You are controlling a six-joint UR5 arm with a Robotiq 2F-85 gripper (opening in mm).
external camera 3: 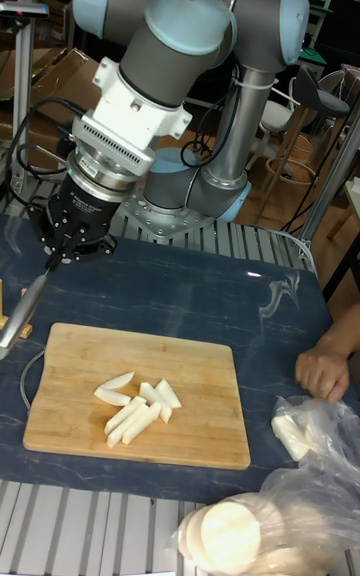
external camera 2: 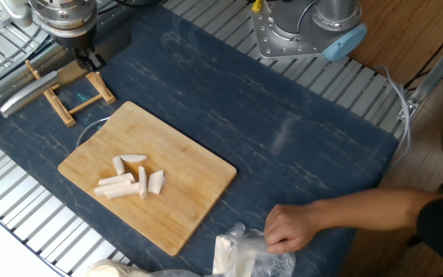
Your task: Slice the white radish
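The white radish lies as several small white sticks and wedges [external camera 2: 131,178] [external camera 3: 137,404] in a loose pile on the bamboo cutting board [external camera 2: 191,177] [external camera 3: 200,361]. My gripper [external camera 2: 88,59] [external camera 3: 62,254] is at the far left, well behind the board and above a wooden knife stand [external camera 2: 71,100]. Its fingers look shut on one end of a silver knife [external camera 2: 28,92] [external camera 3: 24,308]. The knife slants down and outward across the stand.
A person's hand [external camera 2: 289,228] [external camera 3: 324,372] rests on a clear plastic bag [external camera 2: 241,255] [external camera 3: 300,436] at the front right. More round white radish discs [external camera 3: 230,534] lie in the bag. The robot base [external camera 2: 302,31] stands at the back.
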